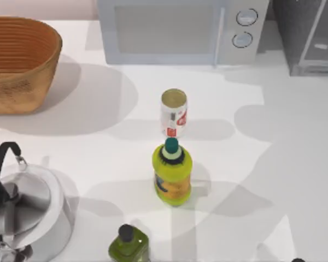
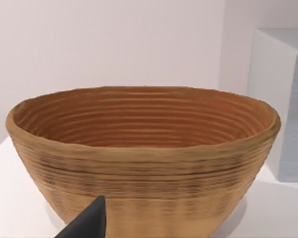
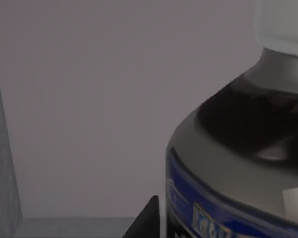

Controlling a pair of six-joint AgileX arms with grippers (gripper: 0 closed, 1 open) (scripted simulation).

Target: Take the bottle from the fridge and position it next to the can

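The bottle (image 3: 248,148) looms close in the right wrist view: white cap, grey shoulder, dark body, a blue band lower down. It stands against the fridge's grey inner wall (image 3: 89,99). A dark part of my right gripper (image 3: 146,220) sits right beside the bottle's lower left. From above, the fridge (image 1: 311,38) is the grey cabinet with a pale-framed glass door at the back right corner. The can (image 1: 174,112), white with red markings and a gold top, stands mid-table. A dark tip of my left gripper (image 2: 89,224) hangs in front of the basket.
A woven basket (image 1: 19,63) sits at the back left and a white microwave (image 1: 177,30) at the back centre. A yellow-green bottle (image 1: 172,173) stands just in front of the can. An olive bottle (image 1: 128,243) and a steel kettle (image 1: 30,213) are near the front left.
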